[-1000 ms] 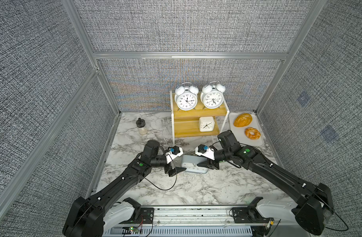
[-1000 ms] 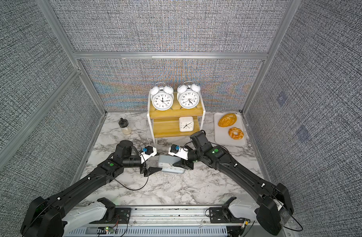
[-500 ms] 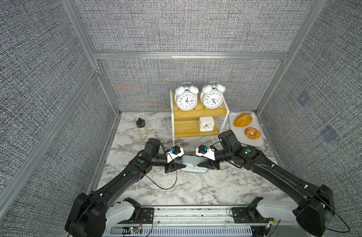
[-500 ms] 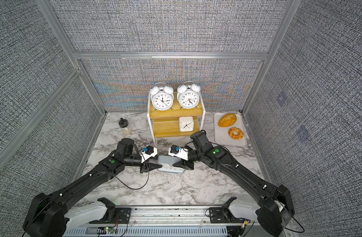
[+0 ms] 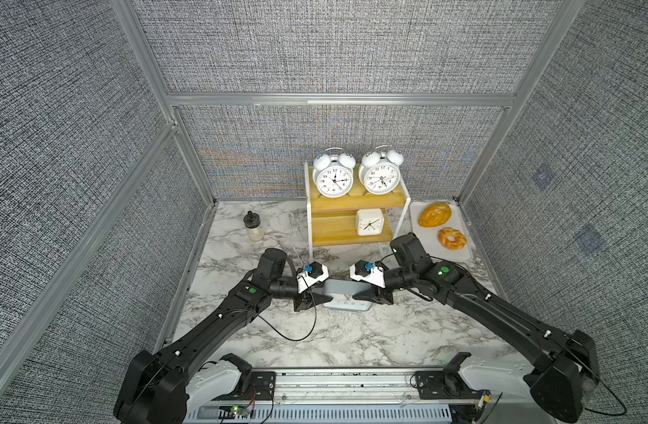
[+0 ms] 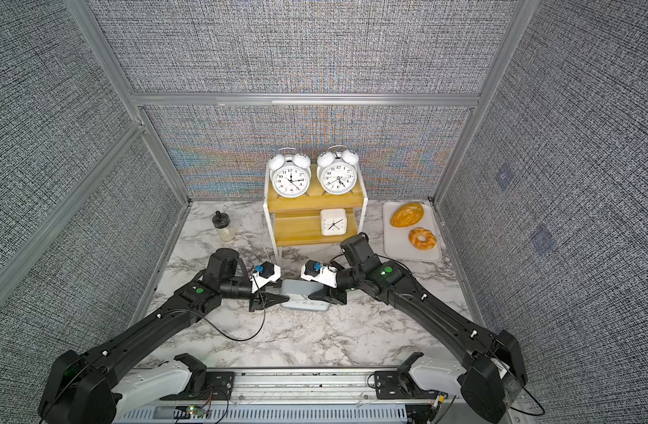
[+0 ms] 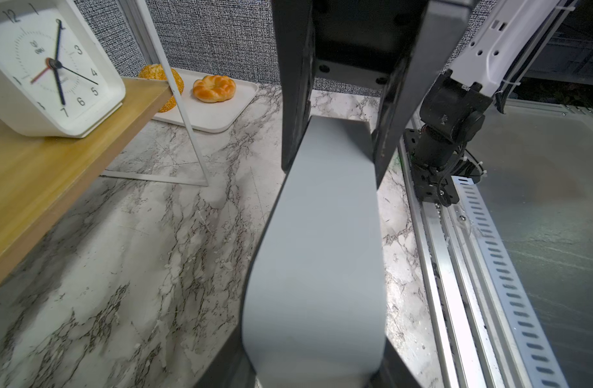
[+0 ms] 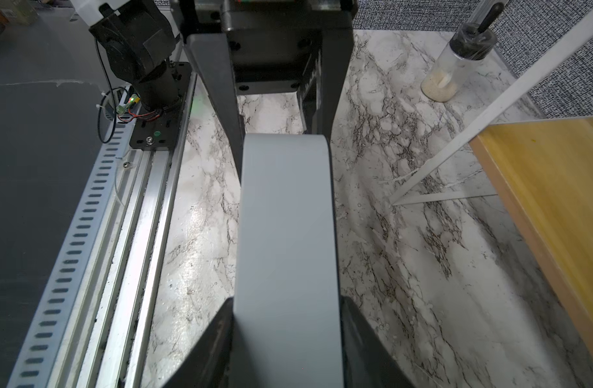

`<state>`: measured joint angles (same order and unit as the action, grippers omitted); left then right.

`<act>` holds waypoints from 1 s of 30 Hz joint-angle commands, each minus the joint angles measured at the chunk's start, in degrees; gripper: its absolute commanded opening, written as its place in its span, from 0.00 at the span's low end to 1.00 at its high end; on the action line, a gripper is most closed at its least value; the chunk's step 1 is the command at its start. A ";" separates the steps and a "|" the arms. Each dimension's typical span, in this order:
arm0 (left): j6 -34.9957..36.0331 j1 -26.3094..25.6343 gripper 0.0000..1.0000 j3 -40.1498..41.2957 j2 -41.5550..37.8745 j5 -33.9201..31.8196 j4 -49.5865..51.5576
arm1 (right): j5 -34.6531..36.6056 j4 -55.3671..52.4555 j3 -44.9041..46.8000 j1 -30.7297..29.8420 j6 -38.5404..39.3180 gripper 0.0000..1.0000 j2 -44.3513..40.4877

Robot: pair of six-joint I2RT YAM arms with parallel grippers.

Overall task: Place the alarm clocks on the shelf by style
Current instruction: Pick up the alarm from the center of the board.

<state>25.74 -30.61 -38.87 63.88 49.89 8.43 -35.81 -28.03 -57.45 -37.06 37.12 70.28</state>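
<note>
Our left claw (image 5: pixel 321 299) has closed in, and both claws now pinch the grey-blue clock (image 5: pixel 346 298).
The clock lies mid-frame, held well above the counter (image 5: pixel 351 337), with our right claw (image 5: pixel 364 295) clamped on its other end. Next, we judge, our right claw lets go and our left keeps the clock, bound for the shelf's (image 5: pixel 333 229) lower board beside the small white clock (image 5: pixel 369 221) — the front leg (image 5: pixel 309 235) crowds the path, and the twin-bell clocks (image 5: pixel 332 180) fill the top.

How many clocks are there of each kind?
2 round twin-bell clocks
1 small white square clock
1 wide grey clock
Total: 4 clocks
</note>
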 commanded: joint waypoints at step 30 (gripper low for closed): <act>-11.67 0.00 0.18 -0.09 -13.53 -16.83 0.87 | 17.55 24.38 8.44 8.92 -20.28 0.86 -11.03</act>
<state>18.61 -30.61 -39.44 52.25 36.16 9.43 -26.02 -11.35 -49.50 -29.28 22.55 59.96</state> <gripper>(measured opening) 0.464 0.862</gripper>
